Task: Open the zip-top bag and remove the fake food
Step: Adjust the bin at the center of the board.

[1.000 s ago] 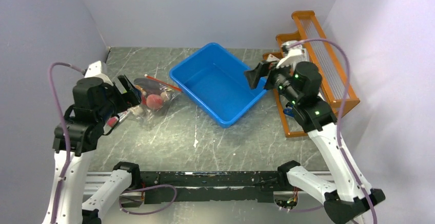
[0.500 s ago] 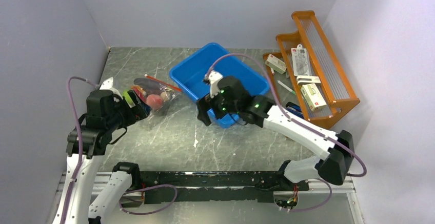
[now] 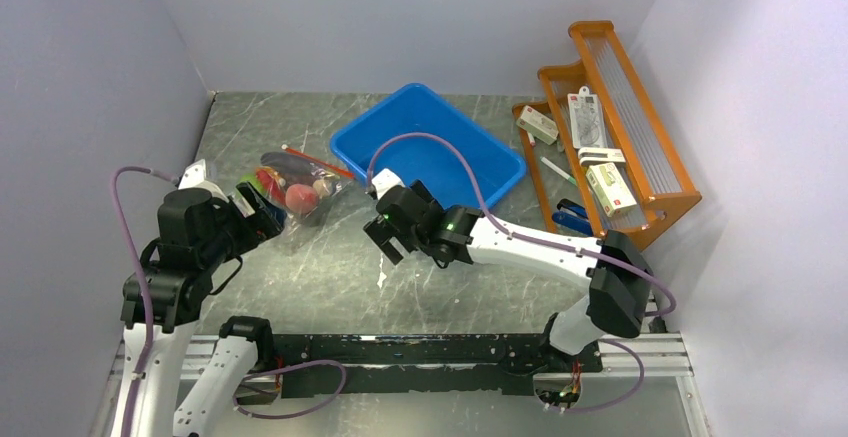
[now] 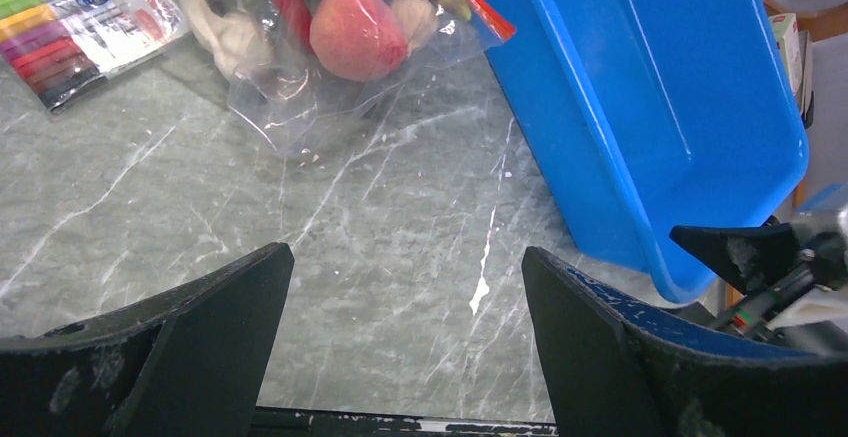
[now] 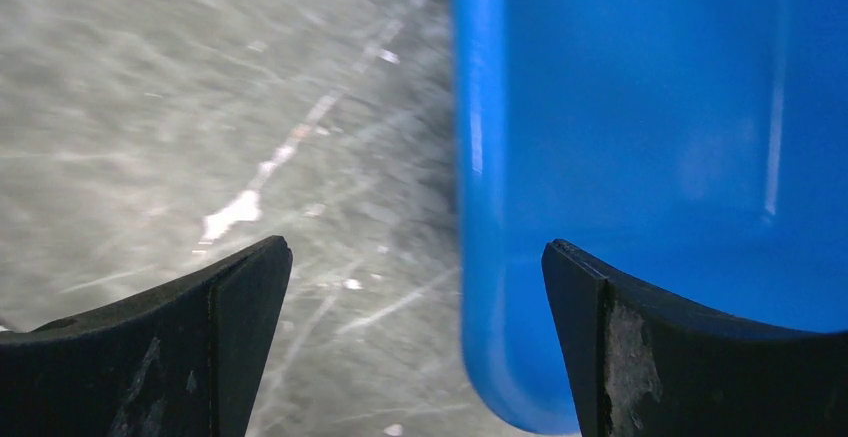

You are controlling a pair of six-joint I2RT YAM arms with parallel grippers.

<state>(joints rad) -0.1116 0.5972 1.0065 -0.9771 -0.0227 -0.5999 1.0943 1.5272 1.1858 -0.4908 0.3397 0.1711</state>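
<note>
Both wide, empty: left gripper (image 4: 405, 257) near zip-top bag (image 4: 300, 77), right gripper (image 3: 385, 237) beside blue bin (image 3: 450, 127). Risk: pinching slack film instead of zip strip (image 4: 478, 12), so bag just slides.

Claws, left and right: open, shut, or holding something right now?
Left claw: open, holding nothing.
Right claw: open, holding nothing.

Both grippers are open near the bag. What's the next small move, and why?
Probably ease the right gripper left toward the red-orange zip strip of the zip-top bag. Both it and the left gripper stand open, touching nothing; the bag looks shut with the fake food inside, and the right gripper hangs over bare table by the blue bin.
</note>
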